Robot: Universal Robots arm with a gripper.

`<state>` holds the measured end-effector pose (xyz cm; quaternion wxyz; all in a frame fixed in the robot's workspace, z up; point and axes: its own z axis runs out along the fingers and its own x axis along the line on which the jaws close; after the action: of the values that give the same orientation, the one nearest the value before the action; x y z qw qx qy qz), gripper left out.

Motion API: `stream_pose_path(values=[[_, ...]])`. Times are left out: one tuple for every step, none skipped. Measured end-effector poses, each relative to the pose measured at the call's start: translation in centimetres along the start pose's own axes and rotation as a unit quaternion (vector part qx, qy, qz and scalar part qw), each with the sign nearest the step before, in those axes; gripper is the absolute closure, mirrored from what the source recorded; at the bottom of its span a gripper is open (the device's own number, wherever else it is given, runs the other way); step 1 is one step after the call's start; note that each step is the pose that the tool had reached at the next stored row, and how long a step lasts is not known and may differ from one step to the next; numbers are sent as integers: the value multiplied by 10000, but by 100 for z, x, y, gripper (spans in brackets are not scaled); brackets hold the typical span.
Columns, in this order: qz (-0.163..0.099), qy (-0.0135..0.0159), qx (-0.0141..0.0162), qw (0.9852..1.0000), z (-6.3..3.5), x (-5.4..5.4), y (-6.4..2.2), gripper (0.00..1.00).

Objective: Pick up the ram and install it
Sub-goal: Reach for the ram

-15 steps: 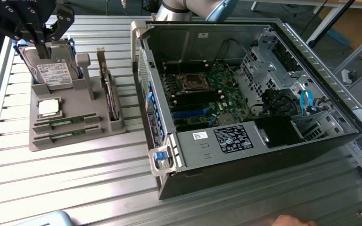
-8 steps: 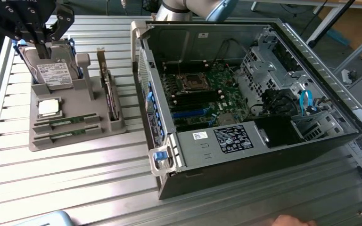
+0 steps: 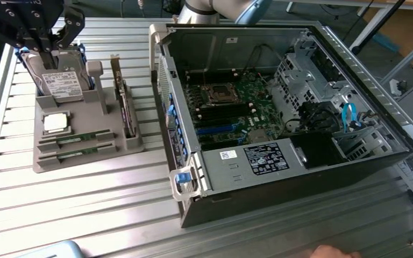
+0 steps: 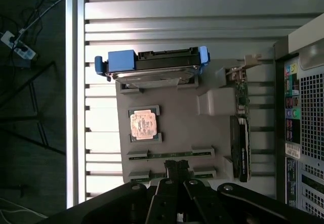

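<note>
The arm holds the tool (image 3: pixel 47 47) high above the grey tray (image 3: pixel 92 129), pointing down, its fingers narrow, pressed together on nothing. The tray sits on the desk (image 3: pixel 84 204) and carries an upright hard drive (image 3: pixel 62 83), a processor chip (image 3: pixel 56 122), an expansion card (image 3: pixel 124 107) and the ram (image 3: pixel 75 141), standing on edge in its slot beside a second stick (image 3: pixel 73 155). The open computer case (image 3: pixel 264 156) stands beside the tray.

A high exterior camera looks obliquely down over the worktop (image 3: pixel 84 215), grey parts holder (image 3: pixel 84 124) and open computer case (image 3: pixel 264 210); the wrist camera faces straight down from closer, sharing the holder and case's edge.
</note>
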<state>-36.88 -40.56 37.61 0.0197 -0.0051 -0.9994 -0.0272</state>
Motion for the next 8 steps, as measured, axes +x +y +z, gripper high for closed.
stream_pose_path(values=[[0, 0, 0, 10000, -1, 0, -6, 89], [0, 1, 0, 10000, -1, 0, -13, 89], [0, 0, 0, 10000, -1, 0, -21, 89], [0, 0, 0, 10000, -2, 0, -27, 89], [0, 0, 0, 10000, -2, -1, -34, 89], [0, 0, 0, 10000, -2, -1, -39, 89], [0, 0, 0, 10000, -3, -1, -46, 89], [0, 0, 0, 10000, -3, -1, -51, 89]])
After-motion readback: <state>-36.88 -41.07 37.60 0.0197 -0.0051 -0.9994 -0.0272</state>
